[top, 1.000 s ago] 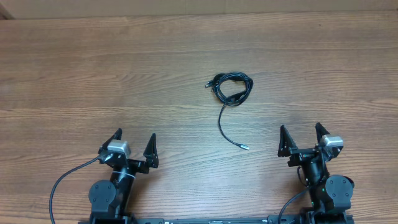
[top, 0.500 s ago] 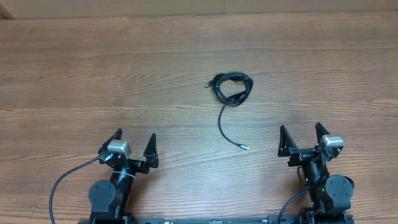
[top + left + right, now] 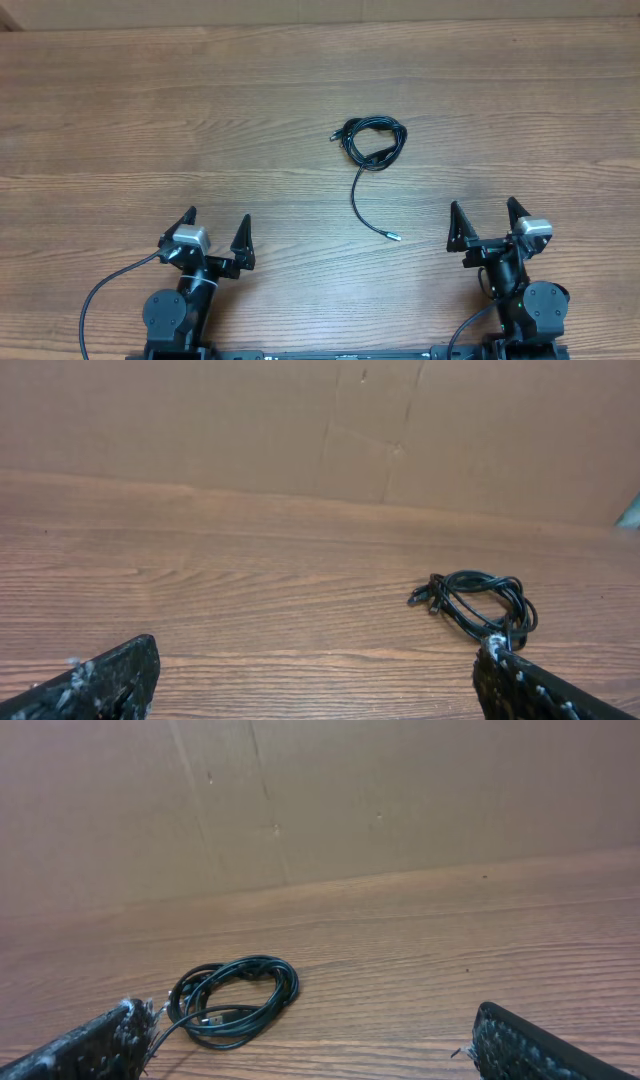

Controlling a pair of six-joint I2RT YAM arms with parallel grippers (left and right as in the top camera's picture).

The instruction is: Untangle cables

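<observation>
The cables (image 3: 374,140) lie as a small black coil on the wooden table, a little right of centre. One strand trails from the coil toward the front and ends in a silvery plug tip (image 3: 392,237). The coil also shows in the left wrist view (image 3: 480,601) and in the right wrist view (image 3: 235,999). My left gripper (image 3: 215,232) is open and empty at the front left, well short of the coil. My right gripper (image 3: 481,221) is open and empty at the front right, also apart from the cables.
A brown cardboard wall (image 3: 320,420) stands along the table's far edge. A thick black arm wire (image 3: 100,295) loops beside the left arm base at the front.
</observation>
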